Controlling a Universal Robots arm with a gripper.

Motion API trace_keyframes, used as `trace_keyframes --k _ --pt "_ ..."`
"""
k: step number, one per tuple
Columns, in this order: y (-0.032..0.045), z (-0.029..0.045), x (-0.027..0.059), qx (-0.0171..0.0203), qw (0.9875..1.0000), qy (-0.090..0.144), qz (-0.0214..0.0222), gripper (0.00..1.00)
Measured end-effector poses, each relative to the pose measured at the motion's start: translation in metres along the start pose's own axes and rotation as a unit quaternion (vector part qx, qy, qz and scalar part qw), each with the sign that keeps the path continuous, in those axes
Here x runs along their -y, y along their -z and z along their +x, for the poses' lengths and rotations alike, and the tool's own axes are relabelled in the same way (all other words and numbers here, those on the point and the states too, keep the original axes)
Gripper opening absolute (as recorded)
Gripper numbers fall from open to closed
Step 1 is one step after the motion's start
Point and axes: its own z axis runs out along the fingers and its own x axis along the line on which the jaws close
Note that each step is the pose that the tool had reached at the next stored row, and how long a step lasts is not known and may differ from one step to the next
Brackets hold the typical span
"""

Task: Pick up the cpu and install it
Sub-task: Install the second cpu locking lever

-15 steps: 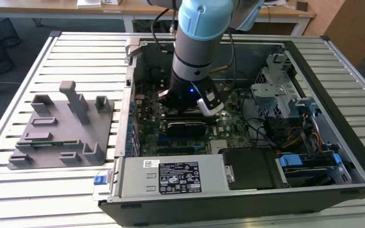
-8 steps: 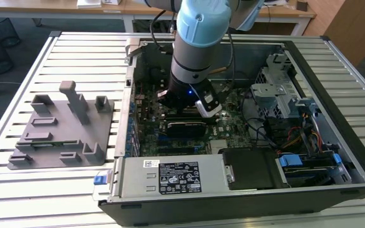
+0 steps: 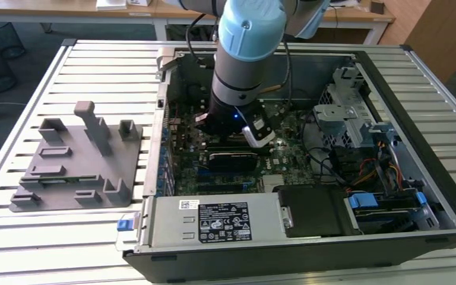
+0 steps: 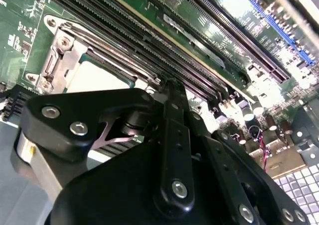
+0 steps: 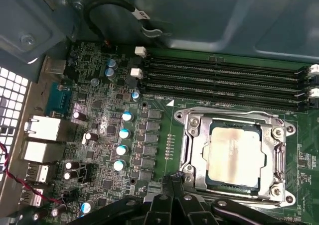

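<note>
Silver-grey chip: the cpu [image 5: 233, 155] lies flat inside the socket frame [image 5: 189, 150] of the green motherboard [image 5: 104, 135], just ahead of the gripper [image 5: 174, 192] in the first wrist view; its pale top also shows past the gripper body in the second wrist view.
Seating: the cpu sits square within the metal frame, its edges parallel to the frame bars, which suggests it is already placed in the socket and not merely resting across it.
Gripper position: the arm [image 3: 240, 53] reaches straight down into the open computer case [image 3: 418, 196], so the gripper hangs close above the board beside the socket.
Gripper state: the dark linkages converge toward the tips near the frame edge; the tips are together, and nothing is visibly held.
Memory slots: the long black slots [image 5: 224, 80] run beyond the socket, on the far side from the gripper, clear of it.
Fixture: the grey plastic fixture block [image 3: 73, 160] stands on the slatted table [image 3: 54, 249], outside the case and well apart from the gripper.
</note>
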Motion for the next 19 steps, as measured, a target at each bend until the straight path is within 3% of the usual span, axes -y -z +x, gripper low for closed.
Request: trace_keyframes --k 10,14,19 --pt "0.0135 0.0009 -0.0031 0.0 1.0 0.0 0.0001 0.11" --pt "0.0152 0.001 -0.0038 0.0 1.0 0.0 0.0002 0.11" --pt "0.0242 0.0014 -0.0058 0.0041 1.0 0.001 0.0002 0.11"
